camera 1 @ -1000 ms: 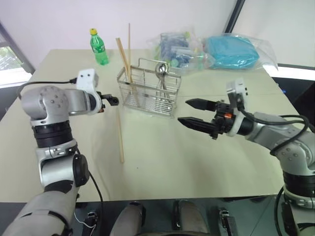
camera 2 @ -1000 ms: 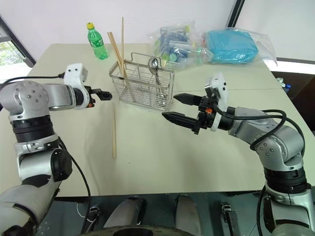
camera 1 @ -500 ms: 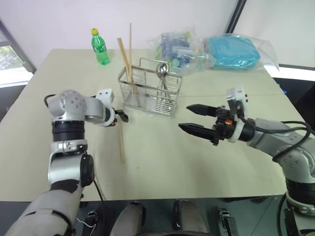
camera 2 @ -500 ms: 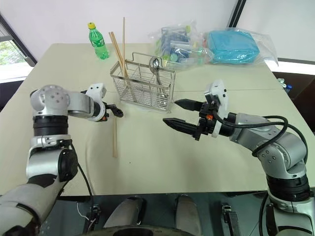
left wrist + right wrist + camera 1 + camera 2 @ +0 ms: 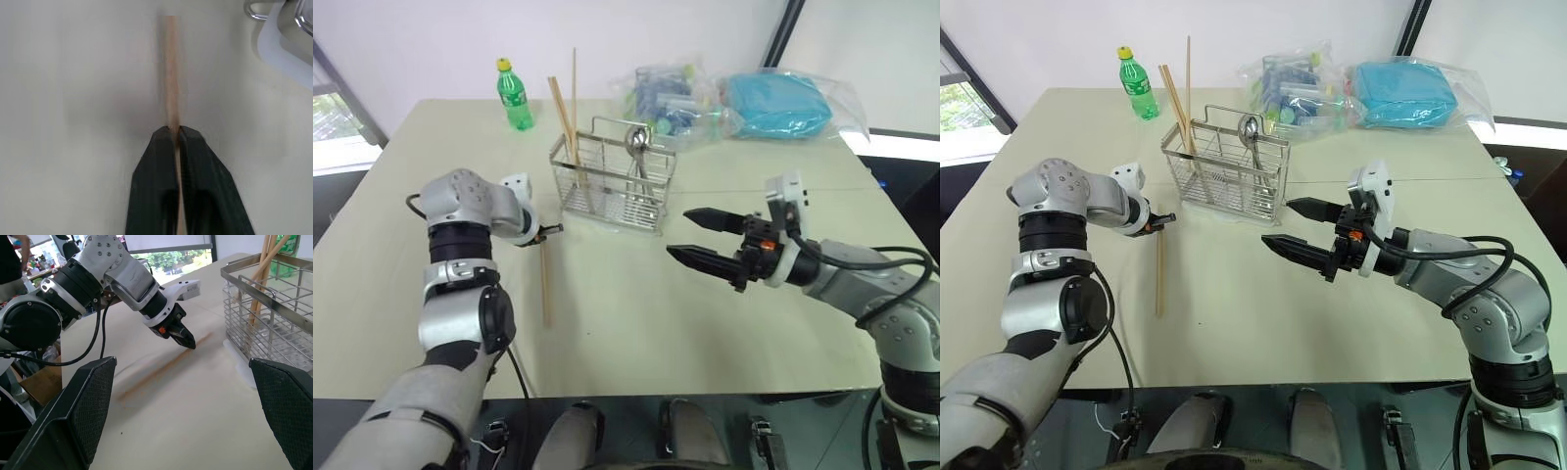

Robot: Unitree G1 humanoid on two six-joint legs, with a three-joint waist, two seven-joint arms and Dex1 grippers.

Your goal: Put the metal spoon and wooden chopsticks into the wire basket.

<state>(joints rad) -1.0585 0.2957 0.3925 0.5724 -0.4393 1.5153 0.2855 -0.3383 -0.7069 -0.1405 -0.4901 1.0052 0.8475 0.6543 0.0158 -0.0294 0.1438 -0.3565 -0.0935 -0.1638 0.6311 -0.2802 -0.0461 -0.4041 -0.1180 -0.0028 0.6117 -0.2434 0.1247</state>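
- Table (image 5: 636, 313): pale surface carrying all items listed below.
- Wire basket (image 5: 612, 181): stands upright near the middle of the table, toward the far side, with its raised loop handle at the top.
- Metal spoon (image 5: 635, 145): stands in the basket on the robot's right side, bowl up, handle down inside a compartment.
- Wooden chopsticks in the basket (image 5: 566, 113): several sticks stand in the compartment on the robot's left side; they lean and project well above the rim.
- Loose chopstick (image 5: 546, 284): lies on the table in front of the basket's left corner, pointing roughly from the basket toward the robot. Its far end sits between the fingers of the left gripper.
- Left gripper (image 5: 548, 231): angled downward at the far end of the loose chopstick. In the left wrist view, the two black fingers (image 5: 156, 171) are pressed together with the stick (image 5: 171, 73) pinched in the narrow slit between them. The rest of the stick appears to rest on the table.
- Right gripper (image 5: 690, 235): hovers above the table, in front of and to the right of the basket, pointing toward the robot's left. Its fingers are spread wide apart and nothing is between them.
- Green bottle (image 5: 513, 94): stands upright at the far left of the table, behind the basket.
- Clear plastic bags (image 5: 744, 103): lie at the far right of the table; one holds something teal.
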